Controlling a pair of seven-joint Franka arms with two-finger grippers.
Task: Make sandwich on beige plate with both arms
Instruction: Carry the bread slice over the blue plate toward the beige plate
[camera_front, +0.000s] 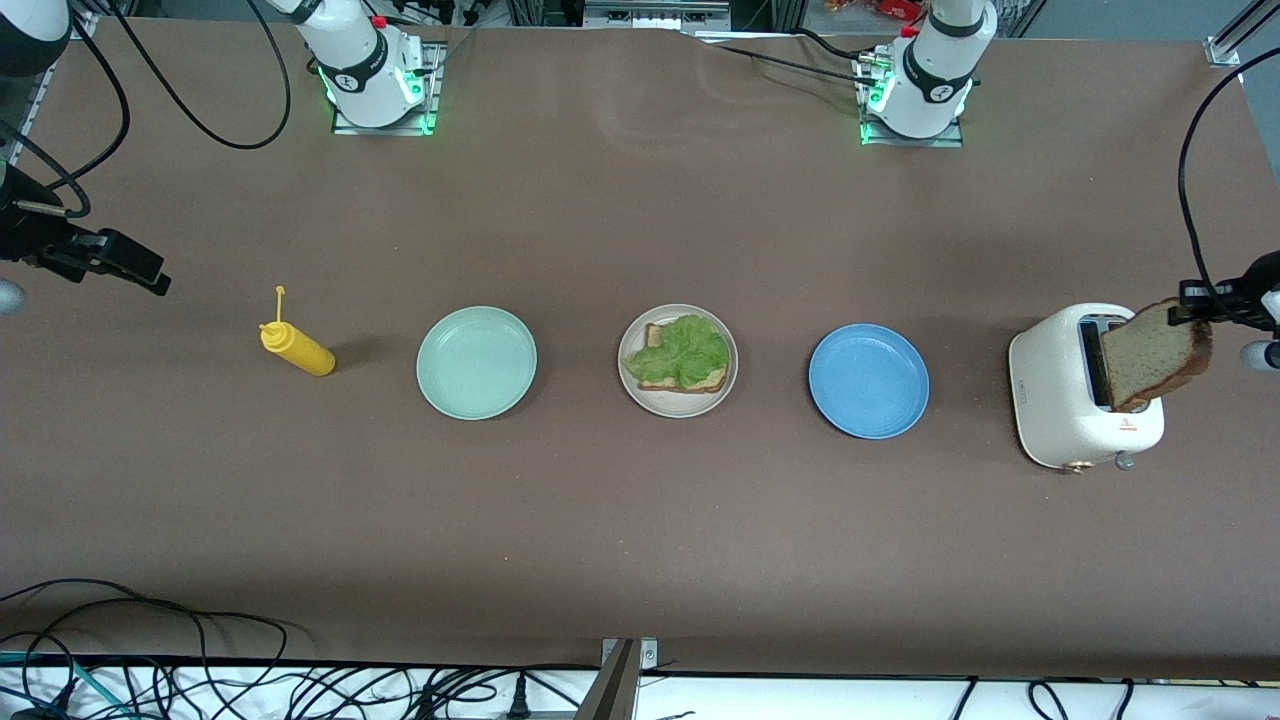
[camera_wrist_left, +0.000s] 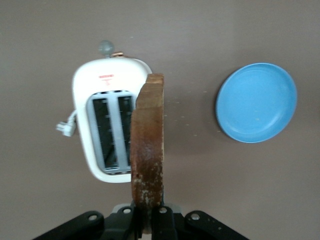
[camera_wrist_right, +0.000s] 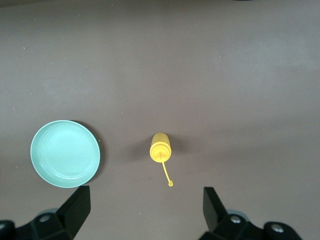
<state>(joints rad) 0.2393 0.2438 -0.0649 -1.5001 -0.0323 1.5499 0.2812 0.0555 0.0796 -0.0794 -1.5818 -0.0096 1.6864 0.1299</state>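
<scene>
The beige plate (camera_front: 678, 361) sits mid-table and holds one toast slice (camera_front: 686, 380) with a ruffled green lettuce leaf (camera_front: 684, 350) on top. My left gripper (camera_front: 1205, 311) is shut on a second toast slice (camera_front: 1155, 354) and holds it upright in the air over the white toaster (camera_front: 1070, 392). In the left wrist view the slice (camera_wrist_left: 147, 145) stands edge-on between my left gripper's fingers (camera_wrist_left: 147, 222), above the toaster (camera_wrist_left: 106, 125). My right gripper (camera_front: 130, 268) hangs open and empty in the air at the right arm's end of the table, over bare table beside the yellow bottle; it shows in the right wrist view (camera_wrist_right: 145, 207).
A blue plate (camera_front: 868, 380) lies between the beige plate and the toaster and shows in the left wrist view (camera_wrist_left: 256, 102). A mint green plate (camera_front: 477, 361) and a yellow squeeze bottle (camera_front: 296, 347) lie toward the right arm's end. Both show in the right wrist view: plate (camera_wrist_right: 65, 153), bottle (camera_wrist_right: 160, 148).
</scene>
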